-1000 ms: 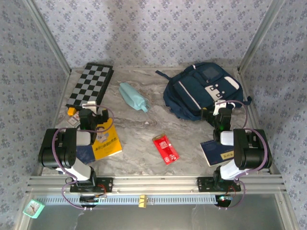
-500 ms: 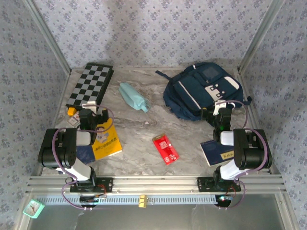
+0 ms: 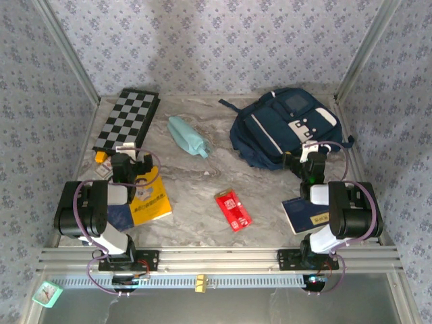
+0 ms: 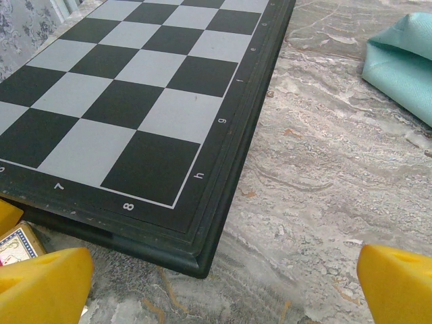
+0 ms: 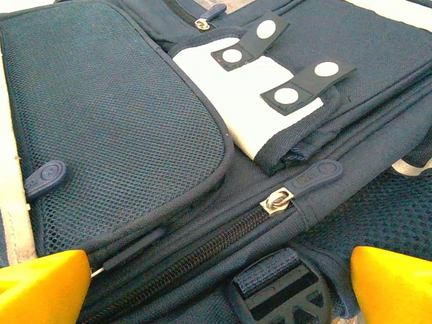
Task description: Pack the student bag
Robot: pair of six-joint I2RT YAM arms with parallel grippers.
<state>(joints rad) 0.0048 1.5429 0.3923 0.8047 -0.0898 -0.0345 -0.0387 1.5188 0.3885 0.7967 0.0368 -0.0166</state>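
Presently, the left gripper [image 3: 129, 155] is held open beside the chessboard [image 3: 127, 120], the right gripper [image 3: 312, 155] open at the backpack [image 3: 280, 128].

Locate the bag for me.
In the top view the bag lies at the far right of the table, just beyond the right gripper, with the teal pouch to its left.

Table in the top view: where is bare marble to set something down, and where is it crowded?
Free: the table middle, between teal pouch, student bag and red packet; also either side of that packet, toward yellow book and navy booklet. Crowded: the left edge by the chessboard.
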